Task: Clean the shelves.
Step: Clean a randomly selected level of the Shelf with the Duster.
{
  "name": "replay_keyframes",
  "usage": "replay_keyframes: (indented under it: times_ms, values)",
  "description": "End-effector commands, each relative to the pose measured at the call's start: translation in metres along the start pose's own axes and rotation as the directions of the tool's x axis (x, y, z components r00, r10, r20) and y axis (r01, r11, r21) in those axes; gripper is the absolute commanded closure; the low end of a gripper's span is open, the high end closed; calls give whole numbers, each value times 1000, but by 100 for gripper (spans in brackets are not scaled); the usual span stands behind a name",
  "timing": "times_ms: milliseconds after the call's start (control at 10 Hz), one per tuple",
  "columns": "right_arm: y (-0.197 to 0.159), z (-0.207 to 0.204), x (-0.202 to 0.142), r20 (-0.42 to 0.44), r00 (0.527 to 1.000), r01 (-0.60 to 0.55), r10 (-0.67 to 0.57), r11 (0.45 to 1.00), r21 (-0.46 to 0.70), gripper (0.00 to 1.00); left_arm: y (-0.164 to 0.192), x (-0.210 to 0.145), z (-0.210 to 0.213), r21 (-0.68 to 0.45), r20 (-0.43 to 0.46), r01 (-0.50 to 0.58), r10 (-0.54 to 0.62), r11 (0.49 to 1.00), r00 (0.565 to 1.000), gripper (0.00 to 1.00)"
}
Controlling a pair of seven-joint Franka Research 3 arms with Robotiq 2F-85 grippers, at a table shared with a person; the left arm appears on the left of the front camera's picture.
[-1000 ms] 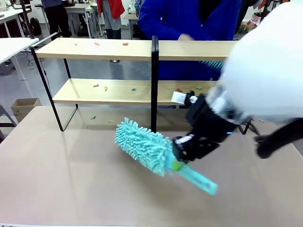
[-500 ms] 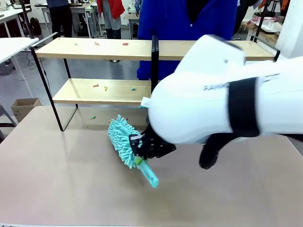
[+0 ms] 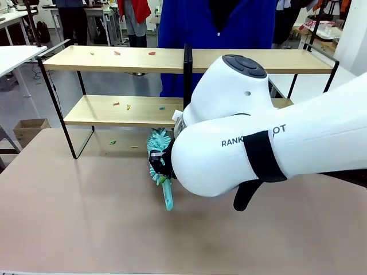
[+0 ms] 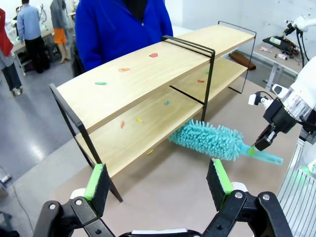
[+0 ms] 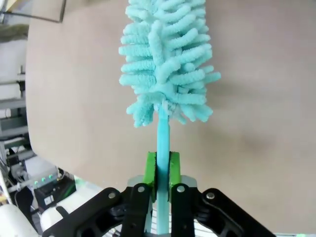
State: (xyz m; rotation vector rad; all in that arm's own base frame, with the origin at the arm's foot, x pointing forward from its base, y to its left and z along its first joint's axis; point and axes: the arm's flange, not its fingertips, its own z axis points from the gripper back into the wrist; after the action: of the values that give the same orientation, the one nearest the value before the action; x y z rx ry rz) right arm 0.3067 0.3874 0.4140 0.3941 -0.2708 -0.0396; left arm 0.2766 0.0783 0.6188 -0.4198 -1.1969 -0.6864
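The shelves are two pale wooden boards in a black metal frame, an upper shelf (image 3: 114, 59) (image 4: 148, 74) and a lower shelf (image 3: 109, 110) (image 4: 148, 126). Small coloured scraps (image 3: 117, 52) lie on both. A teal fluffy duster (image 3: 159, 150) (image 4: 207, 139) (image 5: 168, 59) hangs just above the tabletop, its head near the lower shelf's front edge by the centre post (image 3: 187, 103). My right gripper (image 5: 162, 170) (image 4: 261, 143) is shut on the duster's handle. The big white right arm covers much of the shelves' right half. My left gripper (image 4: 158, 180) stands open and holds nothing, back from the shelves.
A person in a blue coat (image 3: 212, 26) stands behind the shelves. A few coloured scraps (image 3: 112, 142) lie on the tan tabletop (image 3: 74, 217) in front of the rack. A cardboard box (image 3: 30, 129) sits on the floor at the left, beside a white table (image 3: 14, 55).
My right arm has swung left and towards the shelves with the duster. The duster has turned from lying across the table to pointing its head at the lower shelf.
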Motion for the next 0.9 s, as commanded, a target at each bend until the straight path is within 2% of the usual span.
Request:
replay_keyframes:
  times_ms: [0,200,500,800]
  values:
    - [11,-23,11,88,996,36,-35,999,-11,100,0,0,0,-7,6,4,-4,1000,1000,0]
    - [17,-45,28,81,997,16,-11,998,-60,100,0,0,0,-7,6,4,-4,1000,1000,0]
    - [27,-68,48,120,992,-20,27,998,-58,100,0,0,0,-7,6,4,-4,1000,1000,0]
    - [43,-92,66,12,999,-29,30,997,-72,100,0,0,0,-7,6,4,-4,1000,1000,0]
